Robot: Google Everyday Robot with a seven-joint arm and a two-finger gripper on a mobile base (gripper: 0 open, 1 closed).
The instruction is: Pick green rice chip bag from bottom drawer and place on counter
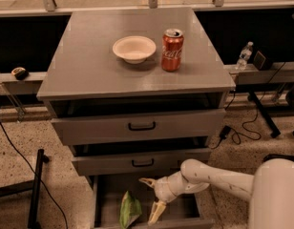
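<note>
The green rice chip bag (130, 210) lies in the left half of the open bottom drawer (105, 192), the lowest of three grey drawers. My gripper (152, 200) is open, on a white arm coming in from the lower right. Its two tan fingers (155, 213) spread wide inside the drawer, just right of the bag and apart from it. The counter (89, 56) is the grey cabinet top above; it holds a white bowl and a red soda can.
A white bowl (134, 48) and a red soda can (172, 49) stand mid-counter. The two upper drawers with black handles (141, 126) stick out slightly above the gripper. A water bottle (243, 56) stands on a ledge to the right. Cables lie on the floor.
</note>
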